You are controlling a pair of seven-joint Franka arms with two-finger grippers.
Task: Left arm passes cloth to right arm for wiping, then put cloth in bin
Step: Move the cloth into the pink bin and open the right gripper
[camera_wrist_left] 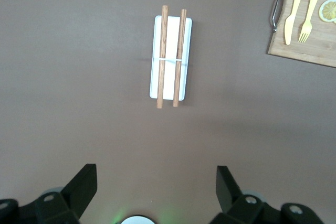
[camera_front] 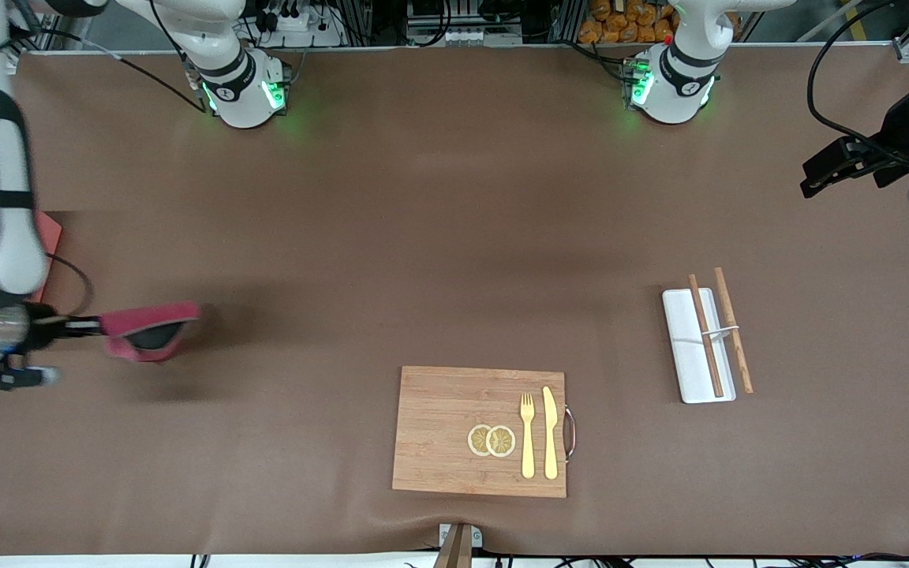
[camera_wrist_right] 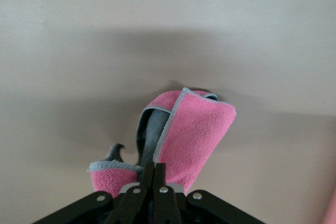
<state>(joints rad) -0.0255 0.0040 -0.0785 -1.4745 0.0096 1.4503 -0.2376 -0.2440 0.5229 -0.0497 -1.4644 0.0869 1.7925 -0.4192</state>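
Note:
The magenta-red and grey cloth [camera_front: 148, 330] hangs folded from my right gripper [camera_front: 85, 325], which is shut on its edge and holds it above the brown table at the right arm's end. In the right wrist view the shut fingers [camera_wrist_right: 154, 174] pinch the cloth [camera_wrist_right: 195, 129], with pink faces outward and grey lining inside. A corner of the pink bin [camera_front: 50, 237] shows beside the right arm, which hides the rest of it. My left gripper [camera_front: 813, 177] is open and empty, up in the air at the left arm's end. Its wide-apart jaws [camera_wrist_left: 156, 184] are over bare table.
A white tray [camera_front: 697, 355] with two wooden chopsticks [camera_front: 705, 335] lies toward the left arm's end and shows in the left wrist view [camera_wrist_left: 171, 85]. A wooden board [camera_front: 454, 442] with fork, knife and lemon slices lies near the front edge.

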